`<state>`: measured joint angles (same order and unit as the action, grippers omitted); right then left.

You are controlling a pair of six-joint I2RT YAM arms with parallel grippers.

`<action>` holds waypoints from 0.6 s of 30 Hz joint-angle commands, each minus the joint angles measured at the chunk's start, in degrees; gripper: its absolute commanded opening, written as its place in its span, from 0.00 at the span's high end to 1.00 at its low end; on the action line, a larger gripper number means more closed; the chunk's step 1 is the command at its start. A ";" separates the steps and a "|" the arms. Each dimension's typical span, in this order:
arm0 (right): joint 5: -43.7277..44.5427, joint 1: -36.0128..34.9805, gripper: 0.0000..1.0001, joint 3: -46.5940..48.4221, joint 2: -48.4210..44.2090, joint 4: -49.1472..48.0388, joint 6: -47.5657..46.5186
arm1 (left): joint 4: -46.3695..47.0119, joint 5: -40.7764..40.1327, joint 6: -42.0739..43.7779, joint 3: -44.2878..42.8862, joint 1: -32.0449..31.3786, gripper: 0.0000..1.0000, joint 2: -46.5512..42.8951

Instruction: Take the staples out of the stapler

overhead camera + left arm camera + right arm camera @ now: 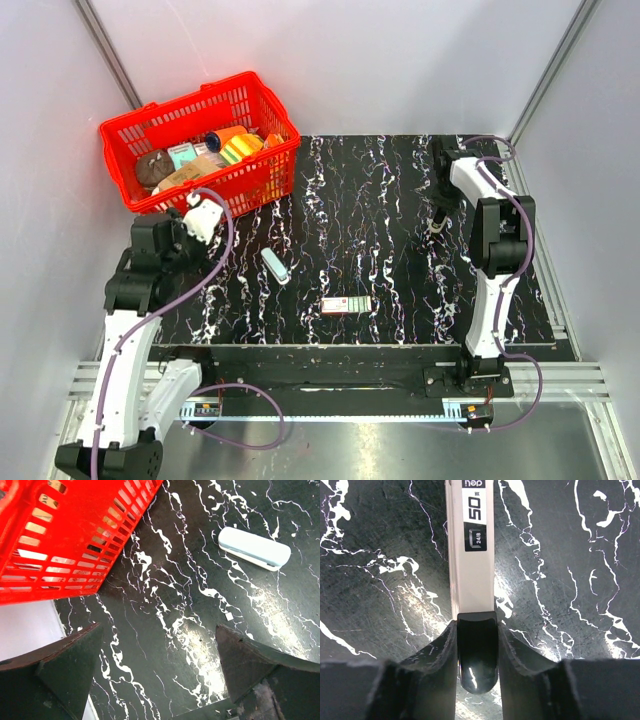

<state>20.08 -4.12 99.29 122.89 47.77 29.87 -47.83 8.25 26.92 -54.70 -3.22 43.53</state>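
The stapler (275, 265), a slim pale blue-grey bar, lies on the black marbled table left of centre; it also shows in the left wrist view (254, 548) at the upper right. My left gripper (200, 222) is open and empty (160, 650) above bare table, between the red basket and the stapler. My right gripper (437, 222) at the far right is shut (477, 655) on the glossy black rounded end of a white bar (472, 545) printed "50" and "24/8", which reaches away from the fingers over the table.
A red basket (175, 103) holding several items stands at the back left, its wall close to my left gripper (60, 530). A small flat box with a red-and-green label (346, 305) lies near the front middle. White walls enclose the table.
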 commanded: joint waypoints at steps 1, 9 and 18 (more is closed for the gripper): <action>-1.18 0.16 0.76 1.09 -0.37 -1.01 -0.16 | 1.08 0.35 -1.16 -2.16 0.06 0.01 3.92; -7.95 -6.58 1.00 -8.31 -9.32 -7.24 2.30 | 0.98 15.72 -6.34 -5.42 -0.47 0.01 11.75; -12.25 -23.46 1.00 -18.15 -20.75 -18.93 13.18 | 10.38 23.13 -14.34 -3.58 -9.25 0.01 18.25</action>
<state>10.87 -23.22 83.59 110.52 37.47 36.01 -44.47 26.00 17.06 -57.71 -8.88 60.47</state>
